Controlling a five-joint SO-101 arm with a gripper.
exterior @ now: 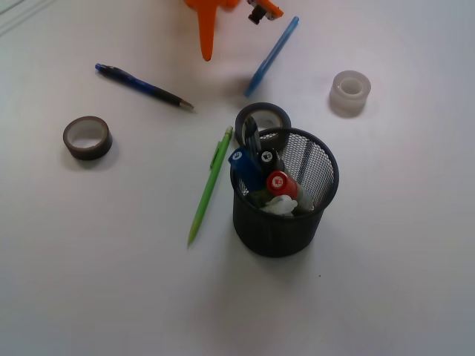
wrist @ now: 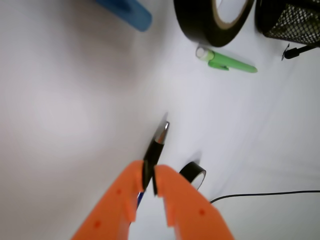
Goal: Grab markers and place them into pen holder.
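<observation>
The pen holder is a black mesh cup standing right of centre; its edge shows at the top right of the wrist view. Three markers stand inside it, leaning left: a blue cap, a black cap and a red cap. My orange gripper hangs at the top edge, well behind the holder and apart from it. In the wrist view its jaws are closed together with nothing held; the dark pen tip seen past them lies on the table.
A dark blue pen lies at the left, a light blue pen near the gripper. A green pencil lies beside the holder. A black tape roll touches the holder's back, a brown roll sits left, a clear roll right.
</observation>
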